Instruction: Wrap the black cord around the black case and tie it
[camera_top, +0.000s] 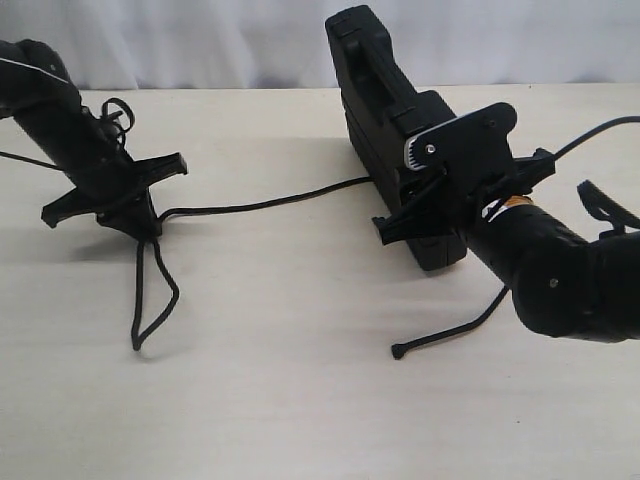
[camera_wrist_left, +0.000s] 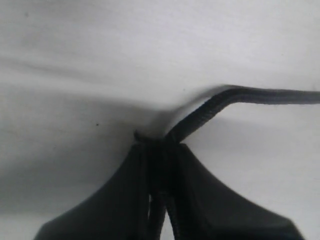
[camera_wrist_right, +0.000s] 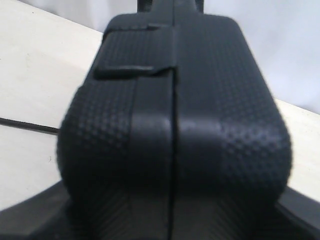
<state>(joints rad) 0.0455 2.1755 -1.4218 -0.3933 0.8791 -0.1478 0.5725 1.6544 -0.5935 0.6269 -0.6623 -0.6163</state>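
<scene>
The black case (camera_top: 380, 95) stands on its edge at the table's back right, its textured end filling the right wrist view (camera_wrist_right: 175, 100). My right gripper (camera_top: 448, 197) is shut on the case's near end, a finger (camera_wrist_right: 25, 220) on each side. The black cord (camera_top: 270, 204) runs across the table from the case to my left gripper (camera_top: 146, 222), which is shut on it. Its loop (camera_top: 152, 300) hangs down onto the table below the fingers. In the left wrist view the cord (camera_wrist_left: 240, 96) leaves the closed fingertips (camera_wrist_left: 160, 147). The knobbed tip (camera_top: 398, 351) lies under my right arm.
A pale tabletop (camera_top: 290, 400) carries everything. A white curtain (camera_top: 200, 40) hangs behind the table's far edge. The robot's own smooth cables (camera_top: 600, 130) loop near the right arm.
</scene>
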